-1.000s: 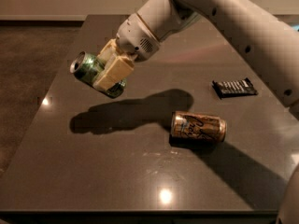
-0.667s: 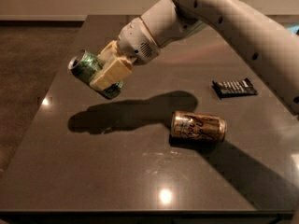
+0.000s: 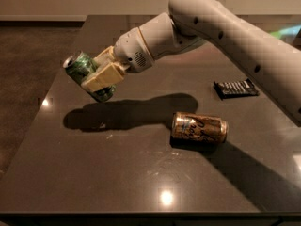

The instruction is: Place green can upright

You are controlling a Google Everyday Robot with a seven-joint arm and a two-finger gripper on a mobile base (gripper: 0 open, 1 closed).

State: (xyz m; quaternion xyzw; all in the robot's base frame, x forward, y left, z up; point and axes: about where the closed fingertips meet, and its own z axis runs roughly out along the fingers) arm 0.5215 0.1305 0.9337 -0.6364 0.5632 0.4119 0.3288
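Over the left part of the counter (image 3: 117, 173), not far in from its left edge, the green can (image 3: 79, 67) hangs in the air, clear of the dark surface. It is tilted: the silver top points up and toward the left edge, and the base points down and to the right. The gripper (image 3: 95, 72) pinches it across the middle, with 1 cream finger (image 3: 102, 76) lying over the near side of the can and the other showing behind it, so the 2 are clamped on the can's body.

Under the can and wrist, a long dark shadow (image 3: 127, 113) lies on the counter and runs toward the centre. The white arm (image 3: 225, 32) reaches in from the upper right, crossing above the far half of the counter down to the wrist.

Right of centre, an orange-brown can (image 3: 199, 127) with dark script lies on its side on the counter, its ends facing the left and right edges. Farther right and nearer the far edge, a dark wrapped snack bar (image 3: 236, 88) lies flat, well apart from both cans. A small glint of light (image 3: 165, 197) sits near the front edge.
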